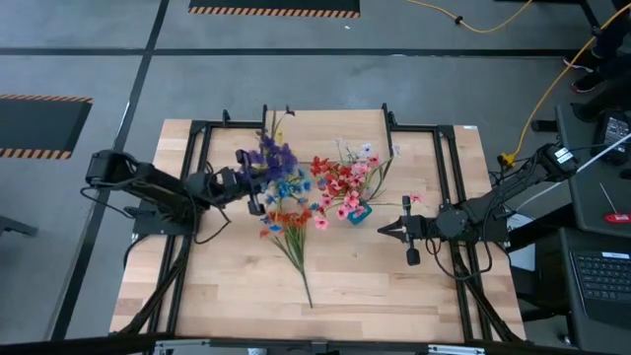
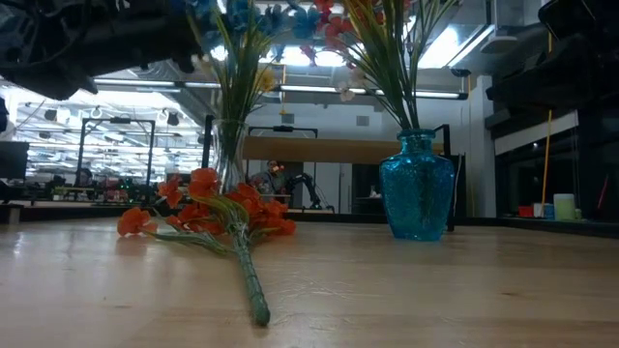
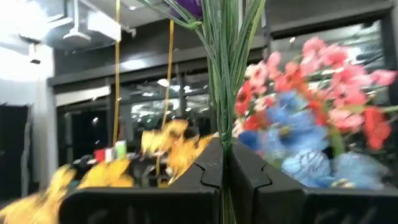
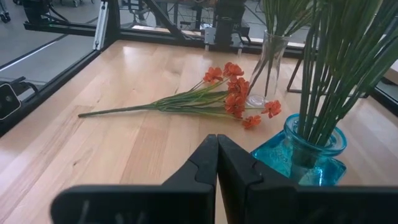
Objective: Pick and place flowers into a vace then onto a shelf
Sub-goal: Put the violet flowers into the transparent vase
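Note:
A spray of flowers (image 1: 276,163) with purple, blue and yellow blossoms stands in a clear glass vase (image 2: 227,155), left of centre. My left gripper (image 1: 258,187) is shut on its green stems. A blue glass vase (image 2: 416,188) to the right holds red, pink and white flowers (image 1: 345,182). An orange spray (image 1: 286,222) lies flat on the table, its stem (image 2: 253,290) pointing to the near edge. My right gripper (image 1: 383,230) is shut and touches nothing, just right of the blue vase. The shelf (image 2: 329,148) stands behind the vases. My left gripper pinches the bundle of thin green stems (image 3: 222,134) between its two fingers, below the blossoms. The fingers come roughly level from the table's left and lie across the stems. The stems stand upright, and their lower part reaches down into the clear vase (image 2: 230,130).
Black frame rails (image 1: 197,197) run along both sides of the wooden table (image 1: 394,286). Bare wood lies near the front edge, on either side of the orange spray's stem. A yellow cable (image 1: 537,108) crosses the floor at the far right.

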`<state>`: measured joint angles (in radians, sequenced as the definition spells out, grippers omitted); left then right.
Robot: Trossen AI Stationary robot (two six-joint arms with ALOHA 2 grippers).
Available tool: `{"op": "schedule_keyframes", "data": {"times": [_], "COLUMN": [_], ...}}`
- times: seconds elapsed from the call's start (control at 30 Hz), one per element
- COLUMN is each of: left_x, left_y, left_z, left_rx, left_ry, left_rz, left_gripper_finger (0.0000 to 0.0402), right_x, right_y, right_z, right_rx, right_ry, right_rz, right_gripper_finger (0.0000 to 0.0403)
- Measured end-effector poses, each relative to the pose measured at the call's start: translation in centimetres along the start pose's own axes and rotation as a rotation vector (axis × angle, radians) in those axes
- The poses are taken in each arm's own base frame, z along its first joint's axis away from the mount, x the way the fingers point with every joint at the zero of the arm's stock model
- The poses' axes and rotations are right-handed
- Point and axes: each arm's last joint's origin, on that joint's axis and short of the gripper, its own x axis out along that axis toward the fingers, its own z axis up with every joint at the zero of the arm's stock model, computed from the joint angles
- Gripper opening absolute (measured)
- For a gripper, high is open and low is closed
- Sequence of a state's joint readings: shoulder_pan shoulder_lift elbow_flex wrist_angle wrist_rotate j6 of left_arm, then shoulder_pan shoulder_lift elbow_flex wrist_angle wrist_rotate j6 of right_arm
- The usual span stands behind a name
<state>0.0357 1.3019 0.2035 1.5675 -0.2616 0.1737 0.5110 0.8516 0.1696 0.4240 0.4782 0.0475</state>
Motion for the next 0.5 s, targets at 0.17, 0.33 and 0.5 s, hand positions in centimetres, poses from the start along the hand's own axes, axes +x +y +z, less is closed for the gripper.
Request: {"op": "schedule_keyframes", "data": {"times": [0.17, 0.33, 0.5], "left_x": [0.05, 0.05, 0.06], "left_y": [0.07, 0.06, 0.15], "left_z": [1.03, 1.05, 0.5], "left_rx": [-0.029, -0.08, -0.127], "left_ry": [-0.052, -0.049, 0.011], "left_rz": [-0.013, -0.017, 0.039], "left_gripper_finger": [0.0004, 0.0004, 0.0004], "right_x": [0.0, 0.0, 0.0], "right_y": [0.0, -0.01, 0.0], "right_z": [0.0, 0.0, 0.0], "right_rx": [0.002, 0.004, 0.004], "right_ry": [0.0, 0.0, 0.0], "right_rz": [-0.001, -0.003, -0.002], "right_gripper_finger": [0.0014, 0.0014, 0.0014]}}
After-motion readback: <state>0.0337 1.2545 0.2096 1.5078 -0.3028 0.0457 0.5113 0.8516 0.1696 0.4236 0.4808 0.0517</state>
